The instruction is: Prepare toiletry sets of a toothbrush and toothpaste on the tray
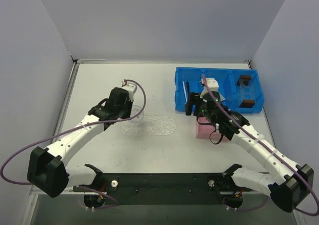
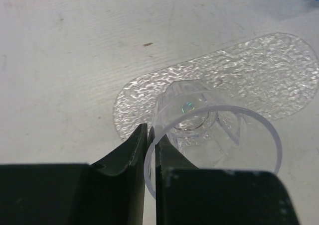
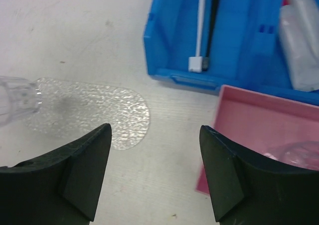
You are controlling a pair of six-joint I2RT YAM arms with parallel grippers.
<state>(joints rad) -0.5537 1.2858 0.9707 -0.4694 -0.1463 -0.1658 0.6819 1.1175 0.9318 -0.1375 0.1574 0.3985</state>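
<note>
The clear textured tray (image 1: 155, 126) lies flat at the table's middle. My left gripper (image 2: 151, 135) is shut on the rim of a clear round cup (image 2: 209, 130), which it holds over the tray's (image 2: 269, 70) left end. My right gripper (image 3: 155, 130) stands open and empty above bare table, between the tray's (image 3: 99, 110) right end and the pink box (image 3: 259, 120). A white toothbrush (image 3: 201, 31) and a black toothbrush (image 3: 214, 21) lie side by side in the blue bin's left compartment. A silvery-white toothpaste tube (image 3: 299, 46) lies in the compartment beside them.
The blue compartmented bin (image 1: 219, 74) stands at the back right, with small brown blocks (image 1: 244, 78) in its right compartment. The pink box (image 1: 204, 131) sits just in front of it, with something clear (image 3: 299, 153) inside. Grey walls close in the table.
</note>
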